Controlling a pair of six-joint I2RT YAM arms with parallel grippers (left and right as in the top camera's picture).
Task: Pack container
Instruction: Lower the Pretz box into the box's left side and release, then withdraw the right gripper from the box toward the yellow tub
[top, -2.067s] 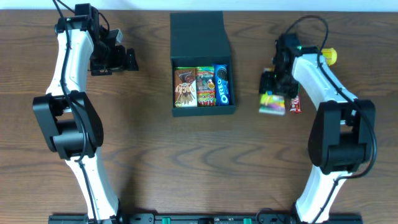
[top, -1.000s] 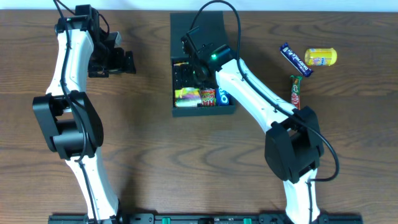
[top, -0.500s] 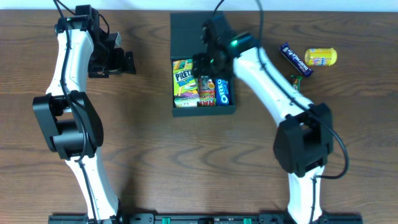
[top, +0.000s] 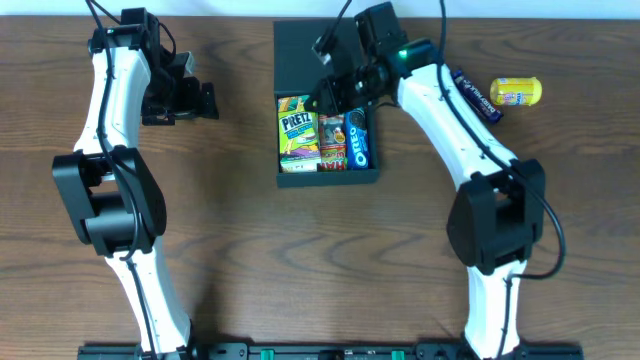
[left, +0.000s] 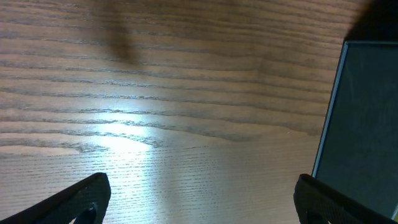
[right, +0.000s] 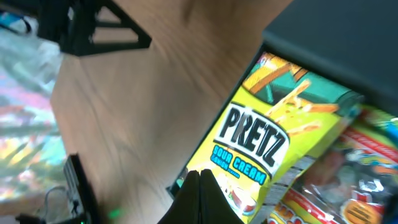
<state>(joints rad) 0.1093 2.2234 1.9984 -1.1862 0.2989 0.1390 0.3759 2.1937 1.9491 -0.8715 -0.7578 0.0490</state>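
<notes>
The container (top: 328, 178) is seen at the far middle of the table (top: 250, 260), between the two arms. Its lid (top: 318, 55) is laid open and flat toward the far edge. Three packets are lined up side by side in the near part of the box. A yellow-green Pretz packet (top: 296, 140) is placed against the left wall, and a red packet (top: 331, 143) is set just beside it in the middle. An Oreo packet (top: 359, 142) is placed against the right wall. In the right wrist view the Pretz packet is shown lying flat, its right edge over part of the red one.

The right gripper (top: 328, 95) is held above the far end of the packets, at the line where box and lid meet. Its fingers (right: 202, 199) are pressed together to a single dark point, and nothing is seen between them.

To the right of the box, beyond the right arm, a blue bar (top: 472, 95) and a yellow packet (top: 515, 92) are laid on the table, near each other.

The left gripper (left: 202, 202) is held over bare wood, well to the left of the box. Its jaws are spread wide and nothing is carried. The edge of the lid is caught at the right of the left wrist view.
</notes>
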